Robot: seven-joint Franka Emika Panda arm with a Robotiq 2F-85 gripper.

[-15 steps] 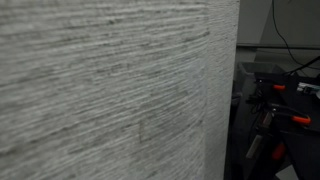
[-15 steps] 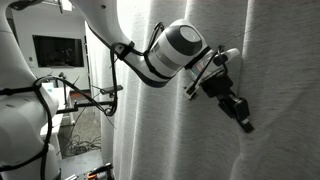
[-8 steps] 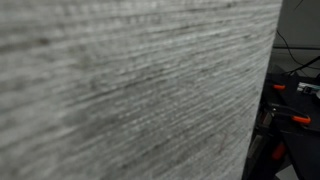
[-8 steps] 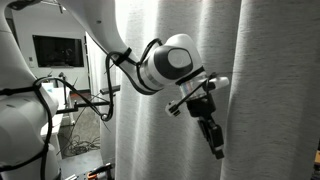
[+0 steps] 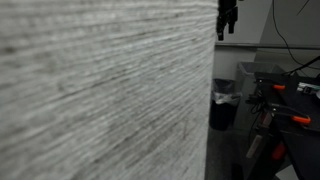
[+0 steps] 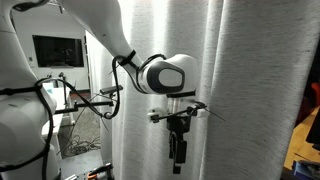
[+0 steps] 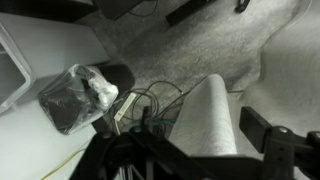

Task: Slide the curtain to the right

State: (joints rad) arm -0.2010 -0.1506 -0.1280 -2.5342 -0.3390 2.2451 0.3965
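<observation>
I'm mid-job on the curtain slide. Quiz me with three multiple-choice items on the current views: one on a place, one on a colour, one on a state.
1. Seen in an exterior view, the gripper is:
A behind the curtain
B in front of it
C far off beside it

2. The curtain is:
A light grey-white
B dark blue
C red

3. The gripper points:
A up
B level sideways
C down

Answers:
1 B, the whole gripper shows against the fabric.
2 A, it is pale woven cloth in both exterior views.
3 C, its tip hangs below the wrist.
</observation>
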